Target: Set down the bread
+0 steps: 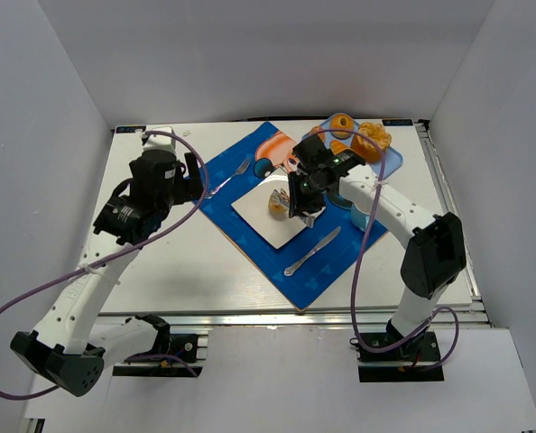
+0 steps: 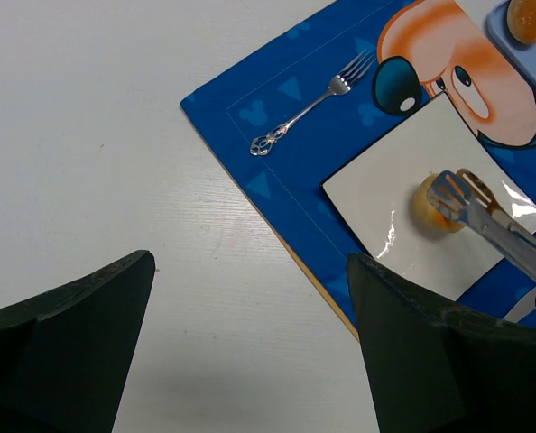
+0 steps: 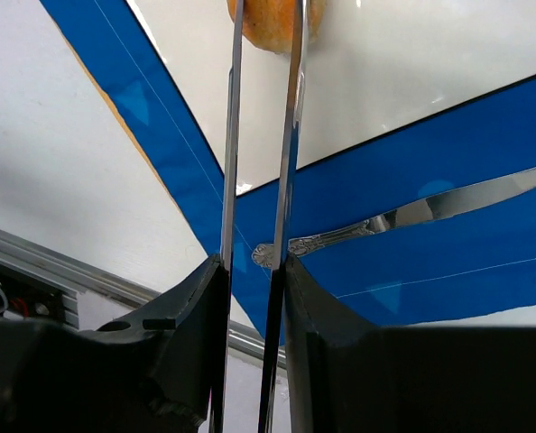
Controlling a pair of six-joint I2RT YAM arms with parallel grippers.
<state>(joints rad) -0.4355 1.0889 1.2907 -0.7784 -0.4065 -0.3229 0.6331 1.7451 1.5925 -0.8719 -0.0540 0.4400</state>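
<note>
Bread (image 1: pixel 276 204) on white plate (image 1: pixel 254 219), blue mat (image 1: pixel 225 189); R hand (image 3: pixel 253 271) pinching tongs (image 3: pixel 291 135), L hand (image 2: pixel 250 262) spread.

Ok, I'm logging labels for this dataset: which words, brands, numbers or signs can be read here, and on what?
None can be read.
The blue cloth placemat carries only a cartoon face and pale shapes, no lettering.
The white square plate, silver fork, silver knife and steel tongs show no legible marks.
</note>
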